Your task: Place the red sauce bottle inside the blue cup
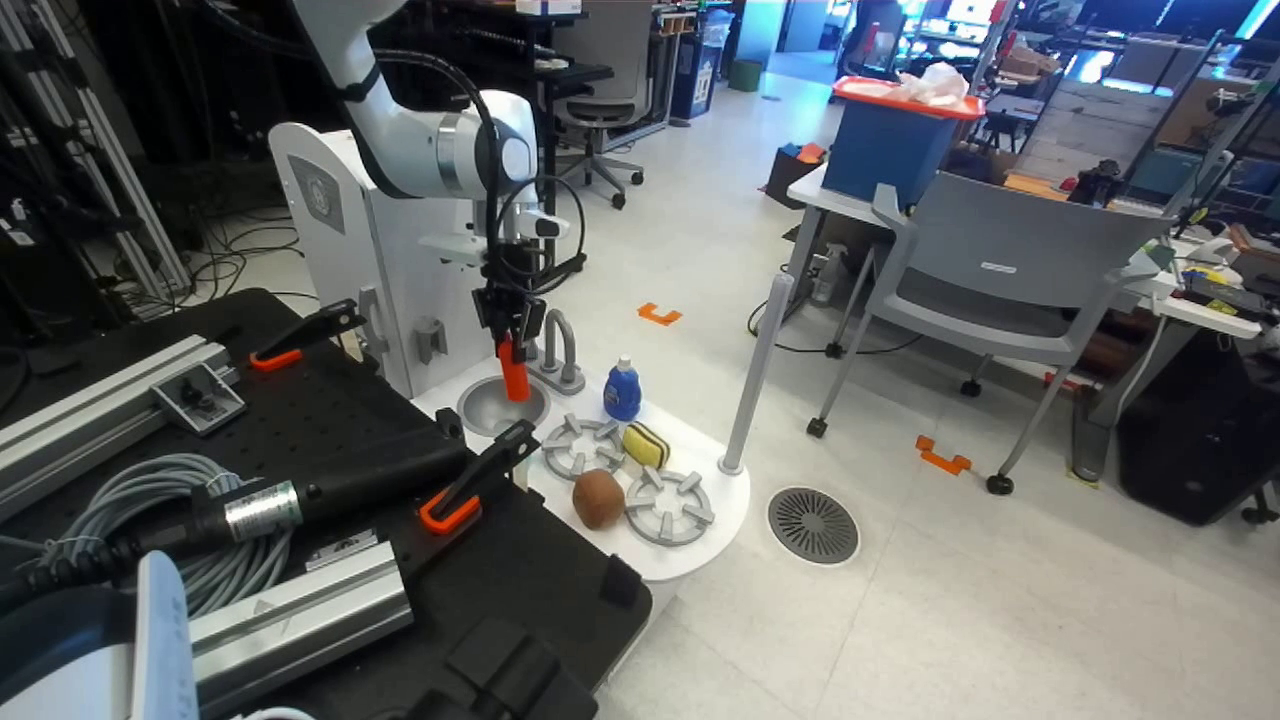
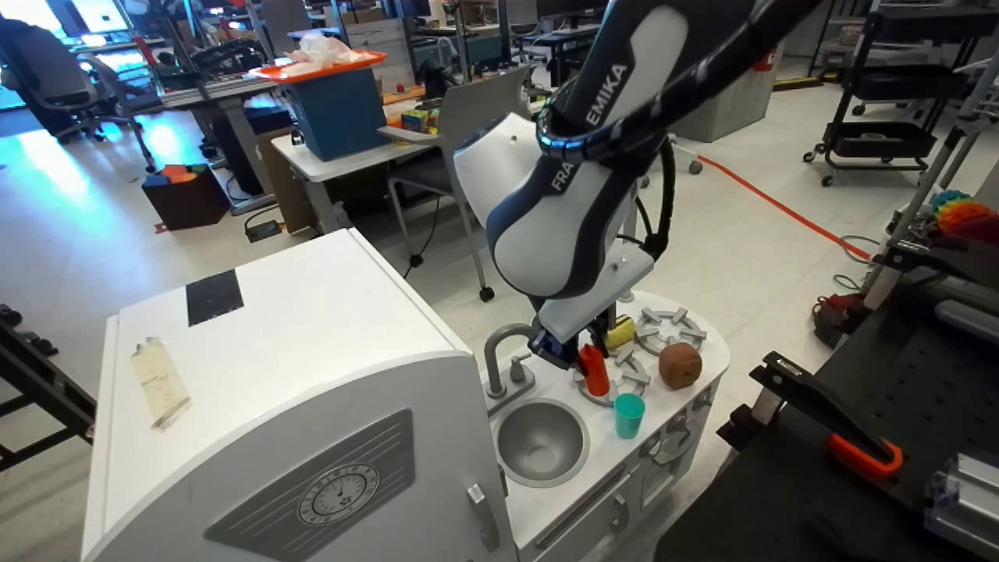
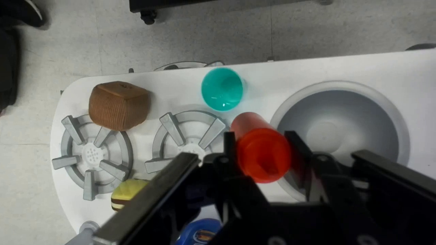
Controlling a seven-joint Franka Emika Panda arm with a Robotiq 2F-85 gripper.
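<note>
The tool (image 3: 262, 144) clasps the slim red plastic bottle (image 1: 515, 382); insertion into the round teal plastic cup (image 3: 222, 89) near the tool remains.

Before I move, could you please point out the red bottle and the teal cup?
Red bottle (image 2: 595, 372): in an exterior view, on the middle of its body.
Teal cup (image 3: 222, 89): in the wrist view, on its inside.

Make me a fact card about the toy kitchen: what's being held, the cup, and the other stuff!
Held: red sauce bottle, in the gripper, above the counter
Blue-green cup: upright on the counter, between sink and brown item
Brown item: beside a burner
Yellow item: near that burner too
Blue bottle: standing near the faucet
Job: red sauce bottle not in cup yet
</note>
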